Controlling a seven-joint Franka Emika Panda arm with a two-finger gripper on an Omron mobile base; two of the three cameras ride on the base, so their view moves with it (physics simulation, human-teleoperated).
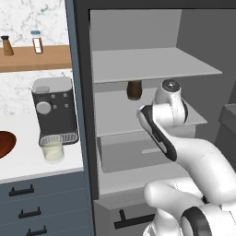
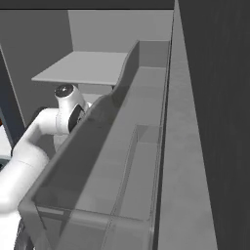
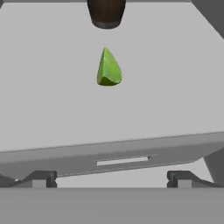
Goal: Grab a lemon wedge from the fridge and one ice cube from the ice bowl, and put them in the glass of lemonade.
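Two dark fingertips stand spread wide at the bottom of our hand view, the gripper (image 3: 111, 179) holding nothing. We see the lemon wedge (image 3: 108, 68) on a pale fridge (image 1: 156, 64) shelf, well apart from the tips, a brown pot (image 3: 106, 13) just behind it. Outside, the glass of lemonade (image 1: 53, 150) sits in front of the coffee machine (image 1: 54, 108), the ice bowl (image 1: 5, 143) beside it.
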